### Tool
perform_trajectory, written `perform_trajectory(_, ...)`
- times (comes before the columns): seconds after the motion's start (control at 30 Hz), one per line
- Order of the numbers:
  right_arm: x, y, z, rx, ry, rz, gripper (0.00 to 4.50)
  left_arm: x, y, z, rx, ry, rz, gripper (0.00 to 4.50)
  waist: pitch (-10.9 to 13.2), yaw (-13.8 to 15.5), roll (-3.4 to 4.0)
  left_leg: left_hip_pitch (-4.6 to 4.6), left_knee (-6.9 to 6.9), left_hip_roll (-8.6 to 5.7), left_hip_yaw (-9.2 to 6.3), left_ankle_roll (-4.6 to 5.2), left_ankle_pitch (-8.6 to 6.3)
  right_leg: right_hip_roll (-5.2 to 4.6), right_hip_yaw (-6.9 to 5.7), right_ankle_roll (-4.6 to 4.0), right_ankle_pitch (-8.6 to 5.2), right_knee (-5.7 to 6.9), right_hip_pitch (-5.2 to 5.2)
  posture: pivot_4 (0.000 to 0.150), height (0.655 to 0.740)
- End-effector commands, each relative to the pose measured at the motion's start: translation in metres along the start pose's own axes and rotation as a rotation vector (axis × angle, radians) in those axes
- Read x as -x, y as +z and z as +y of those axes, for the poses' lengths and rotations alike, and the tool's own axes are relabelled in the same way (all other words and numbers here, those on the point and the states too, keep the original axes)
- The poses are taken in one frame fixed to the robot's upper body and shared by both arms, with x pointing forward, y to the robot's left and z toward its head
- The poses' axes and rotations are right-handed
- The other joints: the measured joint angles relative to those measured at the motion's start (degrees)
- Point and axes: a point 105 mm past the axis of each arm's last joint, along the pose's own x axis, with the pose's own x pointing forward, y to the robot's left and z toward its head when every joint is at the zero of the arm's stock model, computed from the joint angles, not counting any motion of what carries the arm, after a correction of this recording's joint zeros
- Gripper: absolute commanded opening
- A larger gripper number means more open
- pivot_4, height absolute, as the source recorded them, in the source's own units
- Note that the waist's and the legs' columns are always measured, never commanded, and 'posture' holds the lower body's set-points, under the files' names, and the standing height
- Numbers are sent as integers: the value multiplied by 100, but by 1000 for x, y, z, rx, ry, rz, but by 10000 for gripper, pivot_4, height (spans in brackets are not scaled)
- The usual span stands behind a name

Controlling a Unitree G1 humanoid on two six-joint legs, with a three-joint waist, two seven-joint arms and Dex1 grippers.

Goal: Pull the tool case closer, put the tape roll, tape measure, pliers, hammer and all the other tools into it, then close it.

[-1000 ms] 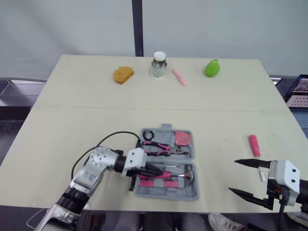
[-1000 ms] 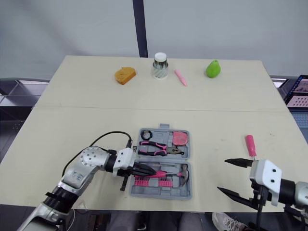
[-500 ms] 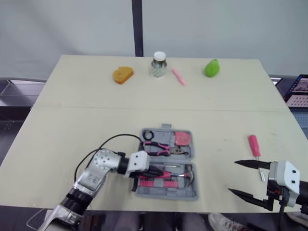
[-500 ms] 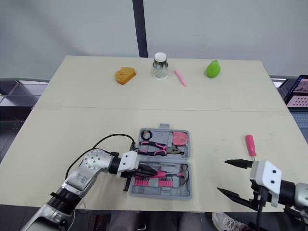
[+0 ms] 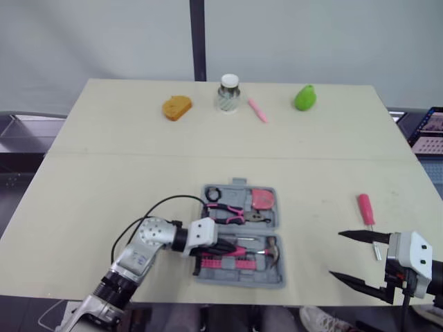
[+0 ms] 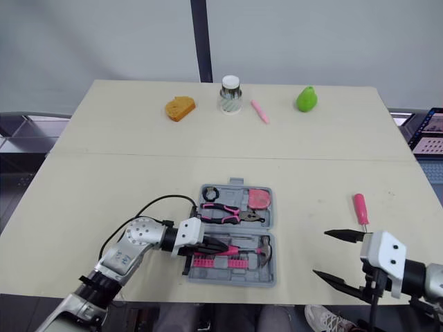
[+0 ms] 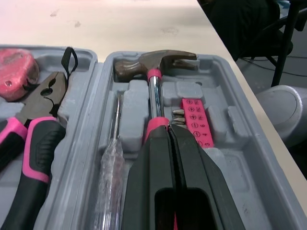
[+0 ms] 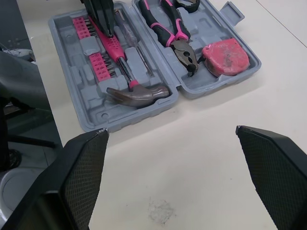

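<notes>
The grey tool case (image 5: pixel 279 207) lies open near the table's front edge. It holds a black tape roll (image 5: pixel 212 193), pink-handled pliers (image 5: pixel 228 211), a red tape measure (image 5: pixel 261 199), a hammer (image 7: pixel 153 64), pink bit strips (image 7: pixel 194 120) and a clear-handled screwdriver (image 7: pixel 110 158). My left gripper (image 5: pixel 232 245) is shut, its tips resting on the hammer's pink handle in the case's front half. At the front right my right gripper (image 5: pixel 336 254) stands open and empty. A pink screwdriver (image 5: pixel 365 207) lies on the table just beyond it.
Along the far edge sit an orange object (image 5: pixel 176 107), a lidded jar (image 5: pixel 228 93), a pink marker (image 5: pixel 257 110) and a green pear-like object (image 5: pixel 304 97). The case's front wall is close to the table edge.
My left gripper has slid right along the hammer handle, and its fingers have stayed together. The right gripper has stayed put.
</notes>
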Motion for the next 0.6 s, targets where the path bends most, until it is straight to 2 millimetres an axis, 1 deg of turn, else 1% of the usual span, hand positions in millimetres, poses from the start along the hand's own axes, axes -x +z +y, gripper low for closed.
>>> perform_trajectory(0.03, 5, 8, -4, 31, -40, -12, 45000, -3, 1, 0, -18, 1, -2, 774, 0, 0, 0, 0, 0, 0, 0, 0, 0, 0, 0, 0, 0, 0, 0, 1500, 6950)
perform_trajectory(0.6, 6, 11, -4, 32, -49, -8, 45000, -7, -13, -3, 22, 8, 46, 774, 0, 2, 0, 1, 0, 0, 0, -1, -2, -2, 0, 0, 0, -4, 0, 1500, 6950)
